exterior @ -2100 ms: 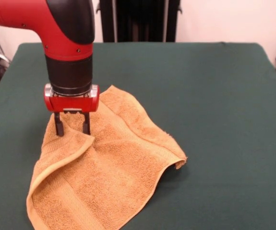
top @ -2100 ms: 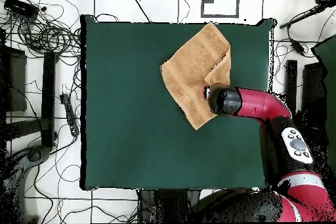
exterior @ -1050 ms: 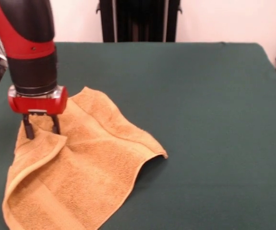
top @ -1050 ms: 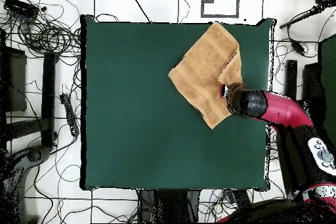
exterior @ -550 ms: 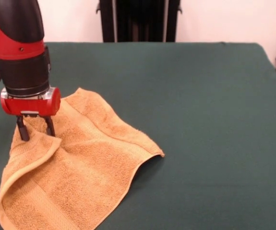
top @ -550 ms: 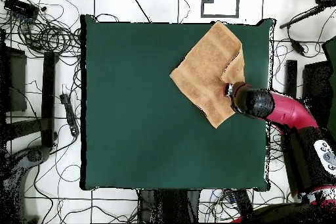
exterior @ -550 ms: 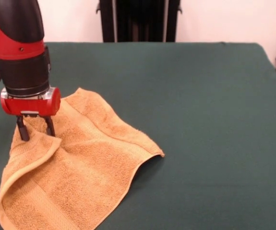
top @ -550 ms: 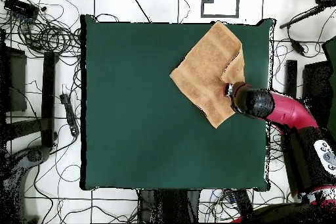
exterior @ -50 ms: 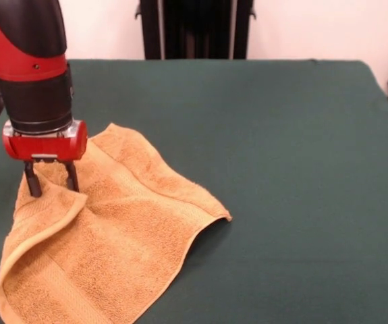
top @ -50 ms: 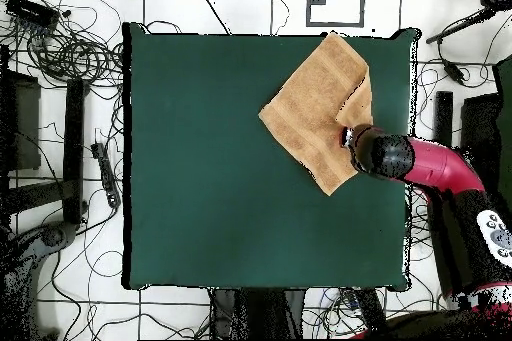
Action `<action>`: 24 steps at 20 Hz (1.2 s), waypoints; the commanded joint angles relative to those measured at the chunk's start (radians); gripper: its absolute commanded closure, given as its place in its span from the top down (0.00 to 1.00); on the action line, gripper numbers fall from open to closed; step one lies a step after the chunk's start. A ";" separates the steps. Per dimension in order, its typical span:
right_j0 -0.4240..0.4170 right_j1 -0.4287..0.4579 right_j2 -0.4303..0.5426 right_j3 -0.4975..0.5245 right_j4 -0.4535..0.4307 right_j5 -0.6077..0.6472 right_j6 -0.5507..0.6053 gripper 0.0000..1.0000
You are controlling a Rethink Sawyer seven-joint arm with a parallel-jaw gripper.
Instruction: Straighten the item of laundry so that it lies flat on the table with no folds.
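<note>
— Where did we find the hand (exterior @ -50 ms: 50,185), and what was it doing?

— It hung straight down from the red and black arm (exterior @ -50 ms: 35,74), close to the surface's (exterior @ -50 ms: 281,135) left edge in the front view. Its two dark fingers (exterior @ -50 ms: 31,182) stood parted, their tips down on the towel (exterior @ -50 ms: 113,236), with a raised ridge of cloth between them. We took the hand for spread; we could not tell for certain whether the fingers pinched that ridge or merely straddled it.

— And from above?

— There the arm (top @ -50 ms: 425,162) reached in over the surface's (top @ -50 ms: 200,157) right edge, and its wrist covered the hand, so we saw nothing of the fingers.

— Where did the towel lie?

— In the front view it sat by the near left corner of the surface, running off the picture's bottom edge. In the overhead view the towel (top @ -50 ms: 312,107) sat turned like a diamond by the top right corner, one point almost at the top edge.

— Was it flat?

— No. The side under the hand was folded over onto the rest, its hemmed edge curving from the fingers down toward the near corner. Most of the remaining cloth lay spread, with a woven band running across it, and the corner pointing toward the surface's middle curled up slightly.
</note>
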 commanded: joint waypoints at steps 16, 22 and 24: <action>0.107 -0.020 0.021 0.071 -0.079 0.049 -0.076 1.00; 0.096 0.003 0.021 0.064 -0.104 0.015 -0.078 1.00; 0.090 0.010 0.023 0.062 -0.104 0.012 -0.074 1.00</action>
